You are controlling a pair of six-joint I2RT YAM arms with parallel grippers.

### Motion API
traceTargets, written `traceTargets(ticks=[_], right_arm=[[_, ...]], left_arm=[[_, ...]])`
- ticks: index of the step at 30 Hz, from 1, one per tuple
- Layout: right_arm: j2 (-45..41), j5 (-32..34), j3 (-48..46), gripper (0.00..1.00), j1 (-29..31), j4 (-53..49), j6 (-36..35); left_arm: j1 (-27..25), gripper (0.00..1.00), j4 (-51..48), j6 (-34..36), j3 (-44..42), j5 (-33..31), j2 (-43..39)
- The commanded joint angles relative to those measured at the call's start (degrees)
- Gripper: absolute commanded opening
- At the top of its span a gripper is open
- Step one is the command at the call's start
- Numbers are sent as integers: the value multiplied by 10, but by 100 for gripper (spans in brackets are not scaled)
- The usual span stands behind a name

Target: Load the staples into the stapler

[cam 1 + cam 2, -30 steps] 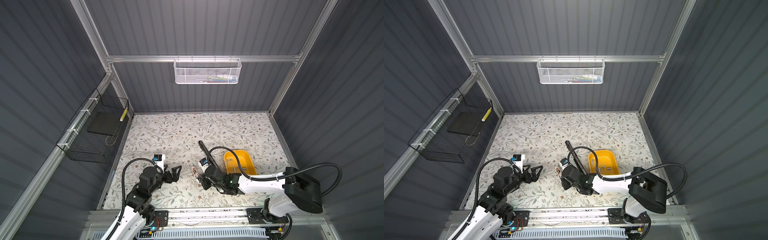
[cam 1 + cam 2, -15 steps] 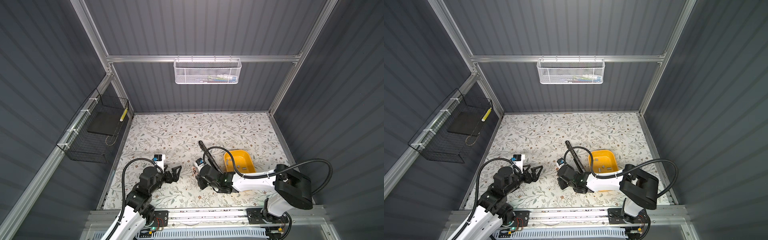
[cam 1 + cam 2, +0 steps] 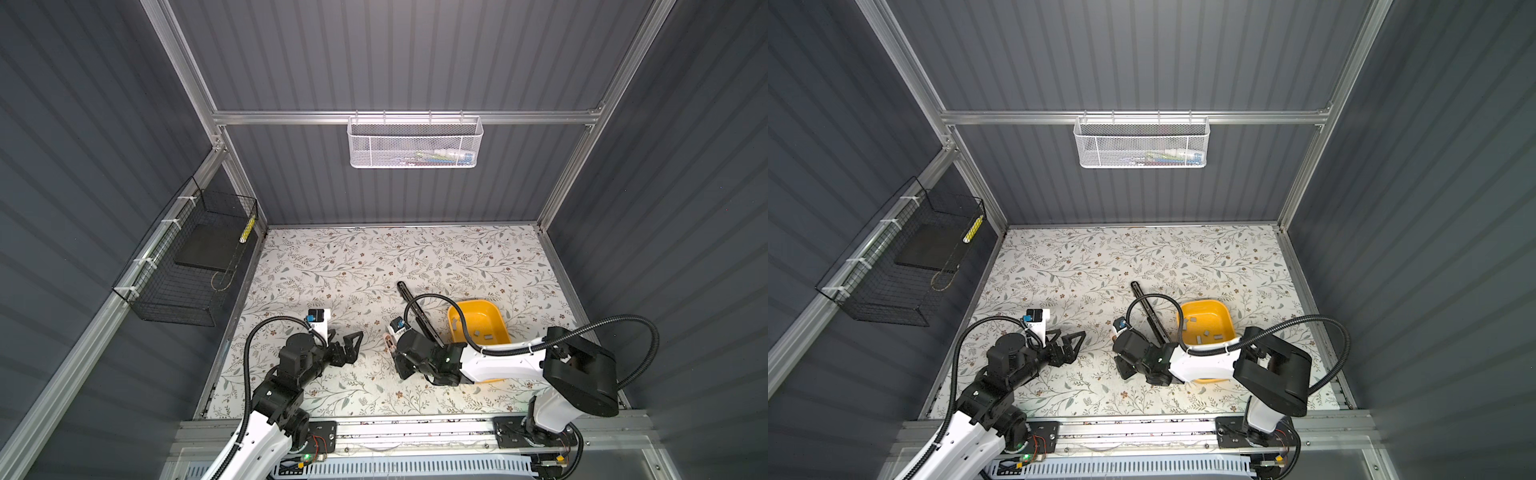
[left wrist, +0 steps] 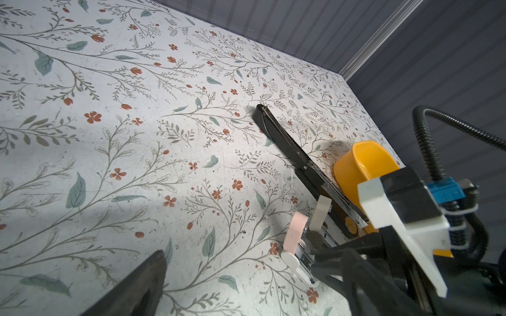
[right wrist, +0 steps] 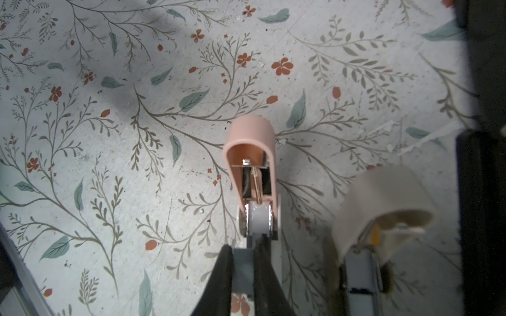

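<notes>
Right wrist view gave us the grip: the right gripper point(image 5: 243, 254) was clenched on a small grey strip of staples at the pink stapler point(image 5: 250, 142), 1 black finger on each side. The pink lid stood swung open, pointing away from the gripper, so the long axis of the stapler ran straight out from the gripper over the table point(image 5: 109, 136). A cream stapler point(image 5: 383, 191), also hinged open, lay just beside it. We saw staples here, between the fingers.

Left wrist view showed us the 2 small staplers side by side; whether they touched we could not tell. Beyond them lay the long black stapler point(image 4: 287, 147), opened out flat, and just past it the yellow tray point(image 4: 364, 161), its inside hidden from this angle.

In both top views the other staples point(image 3: 476, 333) lay as small grey strips scattered inside the yellow tray, on the far side of the black stapler from the pink one. The left gripper point(image 3: 351, 345) hung released and empty over bare table, well apart from the tray, with all 3 staplers between.

We judged that the coming move turned on this: the right gripper already had staples at the open pink stapler. The free left gripper was the farther 1 from the tray and would have to reach across the black stapler, whose long axis ran diagonally between.
</notes>
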Motion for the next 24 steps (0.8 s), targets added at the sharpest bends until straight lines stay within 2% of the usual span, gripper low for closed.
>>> traceTargets(ticks=[1,12,24], right_arm=[[5,11,12,15,2,-12,-8],[-1,16,17,15,2,-18,-34],[7,21,26,15,2,-34,-29]], left_arm=[[0,100,0,4,-5,4,0],[0,100,0,3,-5,3,0],[0,100,1,4,-5,3,4]])
